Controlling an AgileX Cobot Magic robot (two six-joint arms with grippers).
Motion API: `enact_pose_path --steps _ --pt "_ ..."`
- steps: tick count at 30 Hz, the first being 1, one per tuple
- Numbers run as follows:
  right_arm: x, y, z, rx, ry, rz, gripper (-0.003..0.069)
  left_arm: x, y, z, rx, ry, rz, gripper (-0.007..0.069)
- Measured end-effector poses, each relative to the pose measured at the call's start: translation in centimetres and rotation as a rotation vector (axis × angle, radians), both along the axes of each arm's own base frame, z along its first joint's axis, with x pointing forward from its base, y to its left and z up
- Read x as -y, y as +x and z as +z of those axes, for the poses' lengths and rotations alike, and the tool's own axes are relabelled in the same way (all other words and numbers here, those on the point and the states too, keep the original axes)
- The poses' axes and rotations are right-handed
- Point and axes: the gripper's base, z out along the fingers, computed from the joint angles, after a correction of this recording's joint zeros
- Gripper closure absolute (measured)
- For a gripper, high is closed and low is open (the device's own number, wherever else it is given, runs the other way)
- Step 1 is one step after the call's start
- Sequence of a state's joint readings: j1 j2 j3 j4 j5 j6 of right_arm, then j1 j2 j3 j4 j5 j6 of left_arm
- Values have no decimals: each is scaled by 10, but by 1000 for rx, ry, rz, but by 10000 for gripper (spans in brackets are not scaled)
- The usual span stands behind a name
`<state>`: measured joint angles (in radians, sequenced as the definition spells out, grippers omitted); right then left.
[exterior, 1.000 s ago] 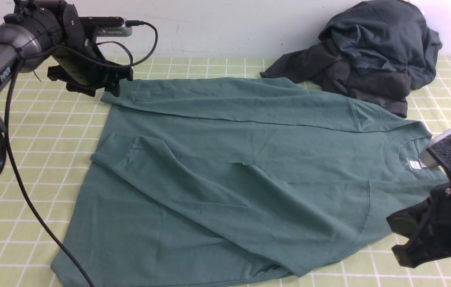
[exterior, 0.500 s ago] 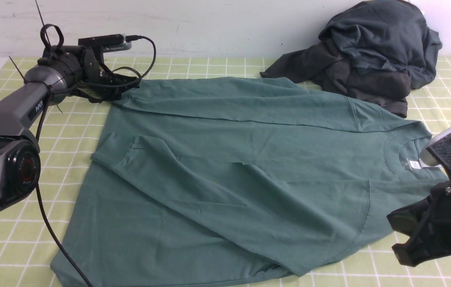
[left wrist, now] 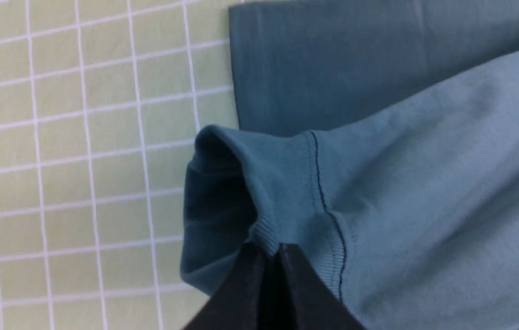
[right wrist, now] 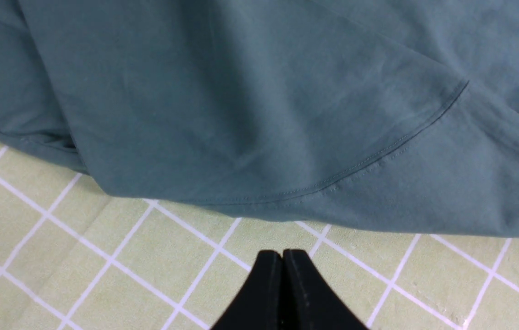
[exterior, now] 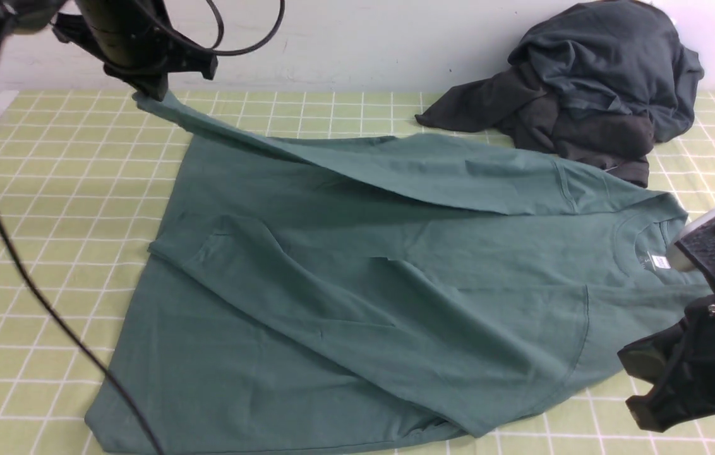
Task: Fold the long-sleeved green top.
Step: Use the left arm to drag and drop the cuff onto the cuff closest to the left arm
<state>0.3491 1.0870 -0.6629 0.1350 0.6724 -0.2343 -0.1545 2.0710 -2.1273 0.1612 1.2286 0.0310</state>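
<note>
The green long-sleeved top (exterior: 364,284) lies spread on the checked cloth, its neck and white label (exterior: 659,261) towards the right. The near sleeve is folded across the body. My left gripper (exterior: 154,93) is shut on the ribbed cuff (left wrist: 287,215) of the far sleeve. That cuff hangs raised above the table at the far left, and the sleeve slopes down to the shoulder. In the left wrist view the gripper (left wrist: 272,251) pinches the cuff's ribbing. My right gripper (right wrist: 281,255) is shut and empty, hovering over the bare cloth just off the top's near right edge (right wrist: 333,188).
A heap of dark charcoal-grey clothes (exterior: 585,95) sits at the far right against the wall. The pale green checked tablecloth (exterior: 48,189) shows to the left of the top and along the front edge. My left arm's cable (exterior: 23,272) hangs over the left side.
My left gripper came down on the far sleeve's cuff, shut on it and lifted it up and back to the left. The sleeve now rises off the body. The right arm stayed still.
</note>
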Motion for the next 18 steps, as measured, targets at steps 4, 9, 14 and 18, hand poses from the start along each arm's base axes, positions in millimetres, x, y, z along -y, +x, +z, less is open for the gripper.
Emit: enact_pose_path --steps 4,9,14,18 --pt "1 -1 1 4 -1 1 673 0 -37 -22 -145 14 0 618" --pt "1 -2 2 6 2 1 673 1 -70 -69 -329 38 -1 591" --pt "0 -4 1 -22 6 0 673 5 -83 -79 -375 47 -33 432" --pt "1 -8 -2 -68 -13 19 673 17 -115 -77 -405 31 -82 284"
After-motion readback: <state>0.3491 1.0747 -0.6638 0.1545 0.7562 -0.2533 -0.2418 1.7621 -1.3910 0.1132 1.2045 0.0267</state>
